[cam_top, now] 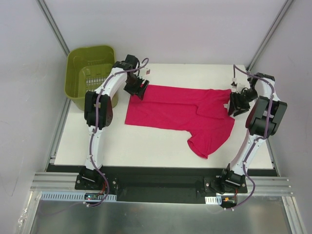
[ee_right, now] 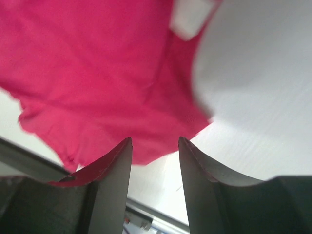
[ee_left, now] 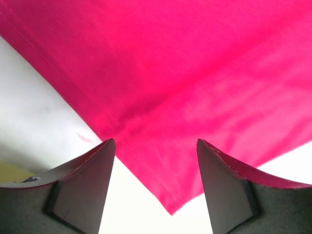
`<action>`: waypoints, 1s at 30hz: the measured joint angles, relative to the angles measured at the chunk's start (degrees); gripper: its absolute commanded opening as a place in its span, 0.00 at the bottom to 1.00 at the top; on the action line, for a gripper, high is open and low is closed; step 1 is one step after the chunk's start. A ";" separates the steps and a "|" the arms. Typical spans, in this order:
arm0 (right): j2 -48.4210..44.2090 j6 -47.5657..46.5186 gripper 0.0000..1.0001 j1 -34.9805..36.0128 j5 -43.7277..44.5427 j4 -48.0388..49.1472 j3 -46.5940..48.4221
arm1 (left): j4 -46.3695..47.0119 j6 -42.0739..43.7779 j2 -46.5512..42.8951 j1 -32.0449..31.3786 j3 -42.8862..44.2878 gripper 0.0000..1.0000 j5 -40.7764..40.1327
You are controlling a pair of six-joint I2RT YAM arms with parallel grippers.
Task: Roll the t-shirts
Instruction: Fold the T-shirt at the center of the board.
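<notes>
shirt (cam_top: 175,109): soft, light, limp; would likely bunch.
hold: hem corner (ee_left: 168,202), far left.
left gripper (ee_left: 155,142): open over corner.
right gripper (ee_right: 155,139): open, empty.

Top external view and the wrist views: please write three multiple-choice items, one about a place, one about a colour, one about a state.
1. Where does the green basket stand? A far left; B near right; C centre.
2. What colour is the t-shirt? A blue; B magenta-red; C white.
3. How is the left pincer? A shut on the basket; B shut on a sleeve; C open.
Answers: 1 A, it sits at the far-left corner of the scene; 2 B, the cloth is plainly magenta-red; 3 C, its fingers stand apart with the shirt's corner lying free between them.
</notes>
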 measured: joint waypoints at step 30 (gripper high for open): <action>3.32 3.76 0.25 5.33 0.81 5.07 -3.30 | -1.77 -0.24 -9.77 -4.52 -9.97 0.69 3.87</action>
